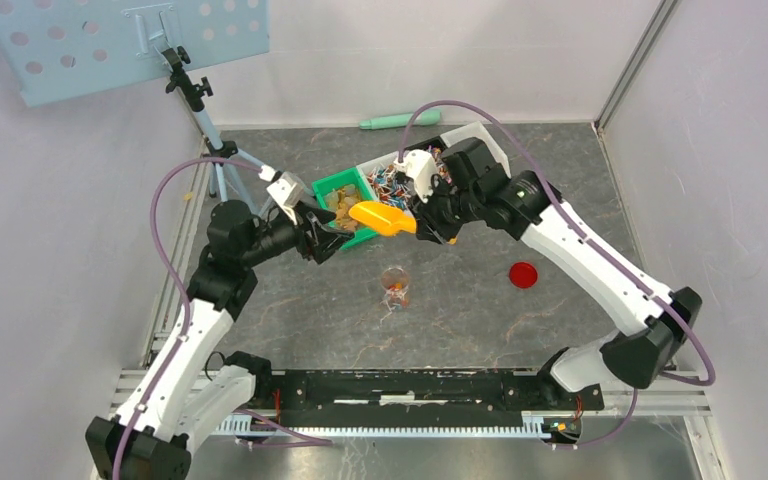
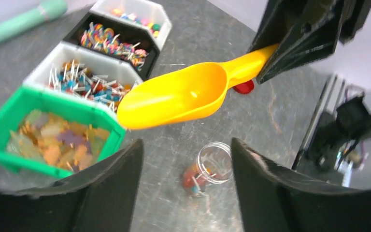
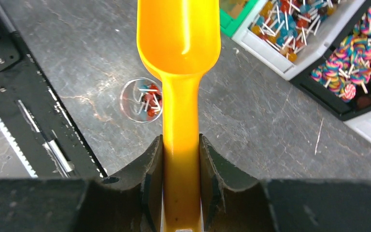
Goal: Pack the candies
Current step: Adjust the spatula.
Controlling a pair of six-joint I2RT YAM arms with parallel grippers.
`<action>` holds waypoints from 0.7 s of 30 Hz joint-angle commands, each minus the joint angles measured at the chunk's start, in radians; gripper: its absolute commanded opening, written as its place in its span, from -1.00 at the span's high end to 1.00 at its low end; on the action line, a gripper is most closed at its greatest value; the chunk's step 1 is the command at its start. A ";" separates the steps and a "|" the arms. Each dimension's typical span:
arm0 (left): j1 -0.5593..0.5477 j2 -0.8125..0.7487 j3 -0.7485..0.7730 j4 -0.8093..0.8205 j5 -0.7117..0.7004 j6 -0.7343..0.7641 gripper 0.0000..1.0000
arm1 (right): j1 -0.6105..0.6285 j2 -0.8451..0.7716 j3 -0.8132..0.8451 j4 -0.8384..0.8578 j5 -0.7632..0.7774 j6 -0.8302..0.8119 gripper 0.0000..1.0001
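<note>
A robot lab cell, not a home: a grey marbled table [image 1: 290, 320] boxed in by plain pale panels [image 1: 50, 200] on aluminium posts [image 1: 637, 60], a cabled left arm [image 1: 195, 340] and right arm [image 1: 580, 250] bolted to a black rail [image 1: 410, 385] at its near edge, and a perforated blue plate [image 1: 120, 40] on a tripod [image 1: 203, 120] in the corner

Bright even light, soft shadows, wrist views warped at edges, foreground seemingly blurred
</note>
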 commanded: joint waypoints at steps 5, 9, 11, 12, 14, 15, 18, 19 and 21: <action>-0.034 0.131 0.191 -0.064 0.396 0.448 -0.38 | 0.002 -0.107 -0.089 0.076 -0.115 -0.087 1.00; -0.100 0.184 0.256 -0.234 0.386 0.594 -0.36 | 0.003 -0.150 -0.122 0.099 -0.145 -0.112 1.00; -0.164 0.215 0.290 -0.298 0.338 0.649 -0.28 | 0.002 -0.160 -0.123 0.102 -0.154 -0.121 1.00; -0.198 0.230 0.299 -0.323 0.314 0.674 -0.27 | 0.003 -0.164 -0.122 0.105 -0.157 -0.124 1.00; -0.241 0.255 0.313 -0.354 0.272 0.704 -0.24 | 0.002 -0.176 -0.123 0.115 -0.164 -0.129 1.00; -0.254 0.264 0.314 -0.357 0.262 0.709 -0.23 | 0.002 -0.183 -0.122 0.121 -0.164 -0.129 1.00; -0.264 0.284 0.313 -0.356 0.246 0.710 -0.19 | 0.003 -0.206 -0.123 0.138 -0.184 -0.130 1.00; -0.265 0.288 0.312 -0.357 0.238 0.710 -0.15 | 0.003 -0.214 -0.123 0.143 -0.190 -0.130 1.00; -0.267 0.289 0.308 -0.358 0.233 0.715 -0.04 | 0.002 -0.235 -0.131 0.166 -0.192 -0.126 1.00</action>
